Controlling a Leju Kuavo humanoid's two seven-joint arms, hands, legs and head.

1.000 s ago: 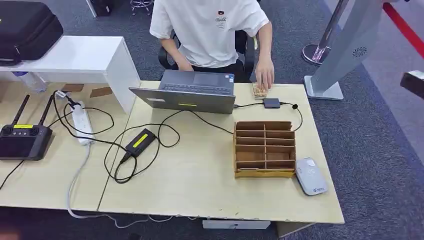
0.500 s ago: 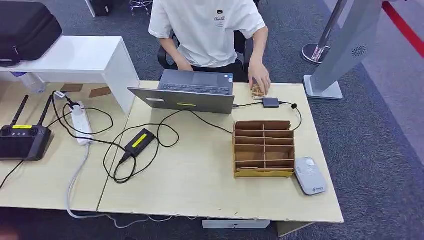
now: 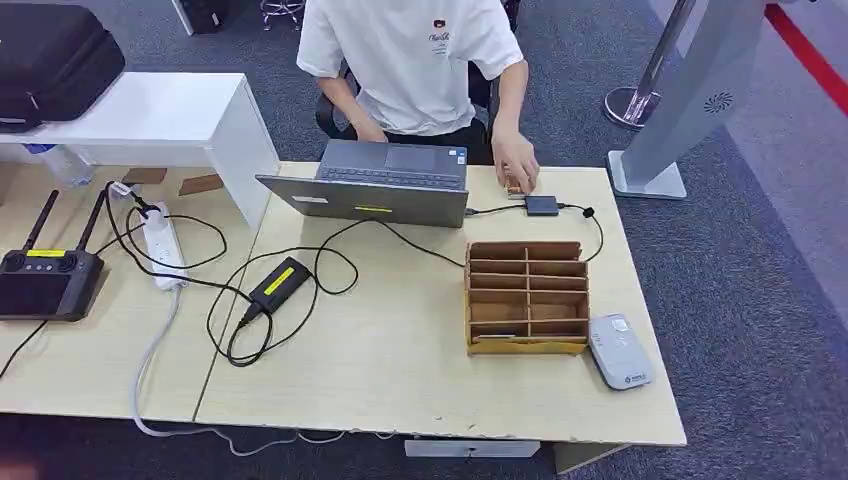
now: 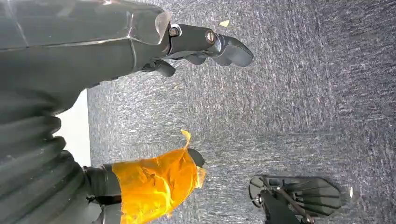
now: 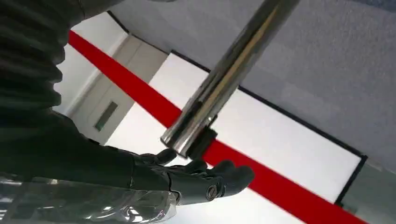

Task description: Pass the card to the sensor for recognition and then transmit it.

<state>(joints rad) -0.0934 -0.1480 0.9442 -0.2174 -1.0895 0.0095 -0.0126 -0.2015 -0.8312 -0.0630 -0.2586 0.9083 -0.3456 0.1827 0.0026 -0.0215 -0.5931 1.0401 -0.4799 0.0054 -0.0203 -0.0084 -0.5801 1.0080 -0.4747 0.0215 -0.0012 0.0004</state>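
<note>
The person point(image 3: 415, 60) at the top of the frame is cut off above the shoulders. Their hand point(image 3: 517, 165) covers a small object on the desk point(image 3: 400, 370), too hidden to identify. The black case point(image 3: 50, 55) at upper left is cropped by the frame's edge.

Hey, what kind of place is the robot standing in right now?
Probably an office or reception-style test area: a pale wooden desk on grey carpet, a person working at a grey open laptop, and a brown cardboard slotted organiser beside a pale grey card reader.
</note>
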